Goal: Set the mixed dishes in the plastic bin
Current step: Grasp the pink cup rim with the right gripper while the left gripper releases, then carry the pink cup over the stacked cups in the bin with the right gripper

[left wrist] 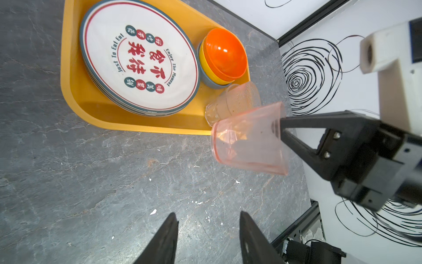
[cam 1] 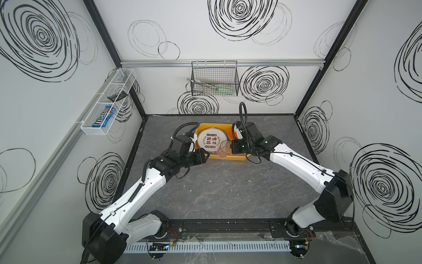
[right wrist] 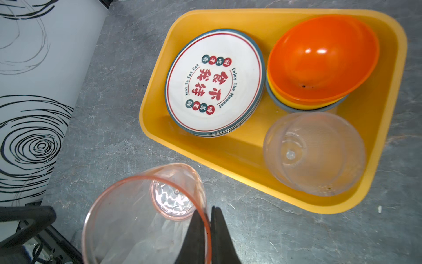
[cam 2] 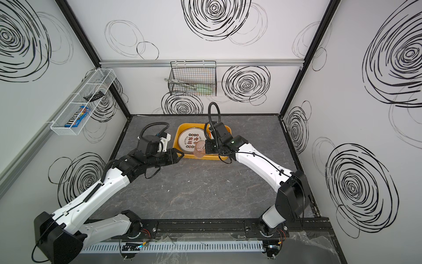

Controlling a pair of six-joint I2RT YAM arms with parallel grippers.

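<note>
The right gripper (right wrist: 209, 219) is clamped on the rim of a translucent pink plastic cup (right wrist: 146, 217), one finger inside the mouth and one outside, pressed nearly together on the thin wall. The cup hangs tipped on its side off the fingertips, its mouth at the gripper and its faceted base pointing away.

In both top views the pink cup (cam 1: 222, 148) shows against the near wall of the yellow-orange rectangular plastic bin (cam 1: 228, 157). In the right wrist view it sits over the grey marbled table (right wrist: 109, 102) just outside that wall. Whether any part of it is over the rim I cannot tell.

Inside the bin, a stack of white round plates with dark rims and red characters (right wrist: 212, 84) fills one side. Beside it is a nest of small bowls (right wrist: 319, 59): orange on top, yellow under it, grey at the bottom. A clear ribbed plastic cup (right wrist: 319, 155) lies tilted in the corner next to the bowls, the one nearest the pink cup.

The left gripper (left wrist: 207, 237) has its two dark fingers parted with nothing between them. It points over bare table, near the bin's near wall and apart from the pink cup (left wrist: 249, 139).
</note>
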